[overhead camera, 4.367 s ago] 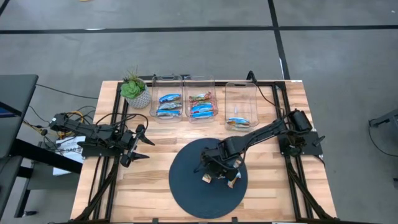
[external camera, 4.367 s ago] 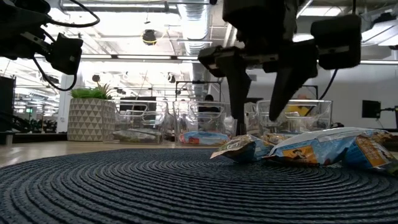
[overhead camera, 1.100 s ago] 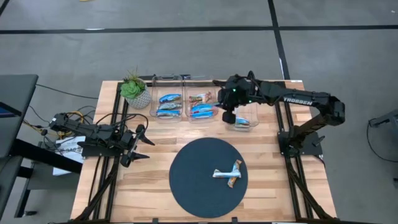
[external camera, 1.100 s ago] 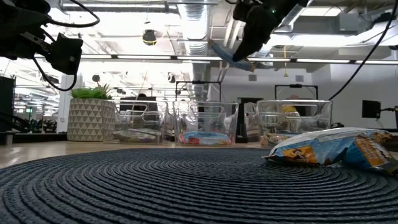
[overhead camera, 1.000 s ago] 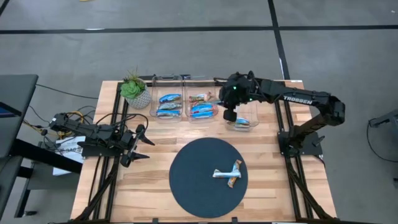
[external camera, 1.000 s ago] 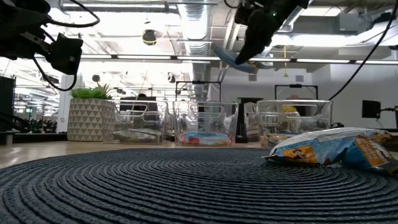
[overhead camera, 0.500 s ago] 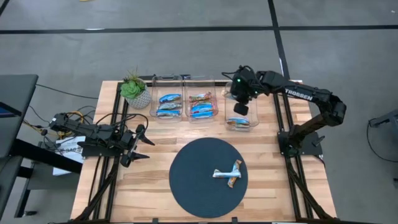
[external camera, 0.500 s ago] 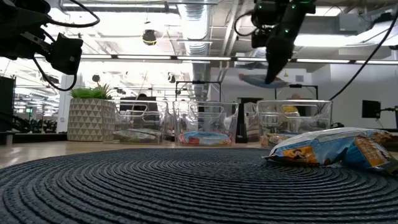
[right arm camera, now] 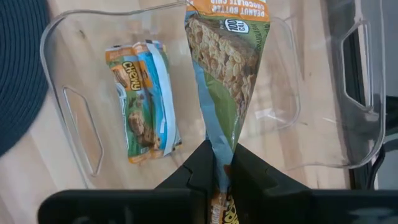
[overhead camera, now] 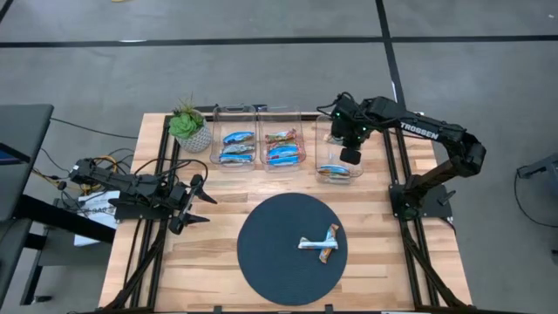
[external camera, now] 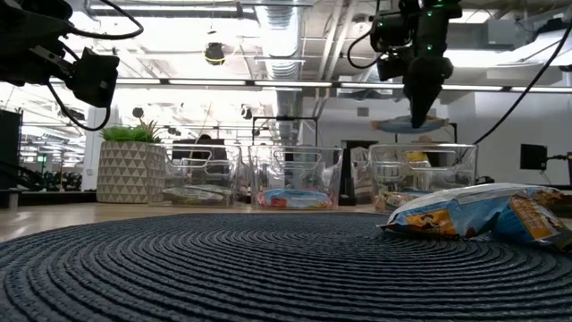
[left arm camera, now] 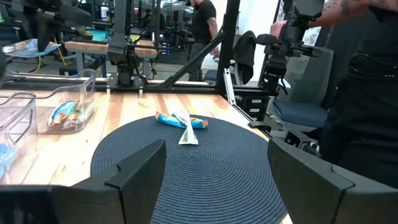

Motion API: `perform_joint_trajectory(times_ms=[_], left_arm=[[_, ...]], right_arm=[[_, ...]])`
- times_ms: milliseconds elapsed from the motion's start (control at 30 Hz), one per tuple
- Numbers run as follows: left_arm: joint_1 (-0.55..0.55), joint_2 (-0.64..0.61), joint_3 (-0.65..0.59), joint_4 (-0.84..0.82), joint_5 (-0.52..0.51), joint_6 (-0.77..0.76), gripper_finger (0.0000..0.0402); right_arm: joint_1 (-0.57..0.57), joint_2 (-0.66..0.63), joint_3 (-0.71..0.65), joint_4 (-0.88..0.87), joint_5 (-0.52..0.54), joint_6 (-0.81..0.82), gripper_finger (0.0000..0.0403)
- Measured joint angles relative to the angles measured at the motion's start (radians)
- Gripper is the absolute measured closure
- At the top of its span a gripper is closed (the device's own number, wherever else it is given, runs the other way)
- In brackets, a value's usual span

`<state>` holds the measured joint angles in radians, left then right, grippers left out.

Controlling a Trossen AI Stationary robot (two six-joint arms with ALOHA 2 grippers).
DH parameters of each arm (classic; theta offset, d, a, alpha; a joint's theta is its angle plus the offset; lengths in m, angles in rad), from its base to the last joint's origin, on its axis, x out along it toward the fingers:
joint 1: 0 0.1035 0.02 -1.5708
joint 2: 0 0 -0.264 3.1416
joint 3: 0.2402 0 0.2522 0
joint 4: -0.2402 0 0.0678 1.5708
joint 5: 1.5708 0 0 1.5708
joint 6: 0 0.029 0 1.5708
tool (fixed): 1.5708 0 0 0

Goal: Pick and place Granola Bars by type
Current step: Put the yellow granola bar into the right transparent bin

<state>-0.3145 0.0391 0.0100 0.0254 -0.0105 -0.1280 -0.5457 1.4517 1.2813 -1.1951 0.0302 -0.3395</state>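
Note:
My right gripper [overhead camera: 350, 157] hangs above the right-hand clear bin [overhead camera: 324, 131], shut on a green-and-orange granola bar [right arm camera: 225, 74]. That bin holds two bars lying flat on its floor. Two more bars [overhead camera: 319, 242] lie crossed on the dark round mat [overhead camera: 270, 253]. The left bin [overhead camera: 214, 131] and the middle bin [overhead camera: 302, 131] hold blue and orange bars. My left gripper [overhead camera: 196, 202] waits open over the table's left side. My right gripper pinches the bar around its middle between its two fingers, coming from above and pointing down. The bar is lifted clear, over the right bin's opening. In the low view it [external camera: 409, 124] lies roughly level just under the fingertips.
A potted plant [overhead camera: 189, 126] stands at the far left corner beside the bins. Black frame rails run along both table sides. A person stands beyond the table's right side in the left wrist view [left arm camera: 367, 93]. Bare wood lies between mat and bins.
My right gripper has carried the bar toward the table's right edge, from over the middle bin to over the right bin, and has come down a little. The bar, slanted before, now lies about level under the fingers.

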Motion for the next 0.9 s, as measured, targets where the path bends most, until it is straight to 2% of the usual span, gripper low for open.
perform_joint_trajectory(times_ms=[233, 633, 900], left_arm=[[0.000, 0.000, 0.000, 0.000, 0.000, 0.000, 0.0127], [0.000, 0.000, 0.000, 0.000, 0.000, 0.000, 0.0127], [0.000, 0.000, 0.000, 0.000, 0.000, 0.000, 0.0127]], right_arm=[[0.002, 0.028, -0.019, 0.014, -0.003, -0.035, 0.0372], [0.010, 0.030, -0.191, 0.194, -0.007, -0.036, 0.0372], [0.002, 0.105, -0.228, 0.240, -0.023, -0.036, 0.0374]])
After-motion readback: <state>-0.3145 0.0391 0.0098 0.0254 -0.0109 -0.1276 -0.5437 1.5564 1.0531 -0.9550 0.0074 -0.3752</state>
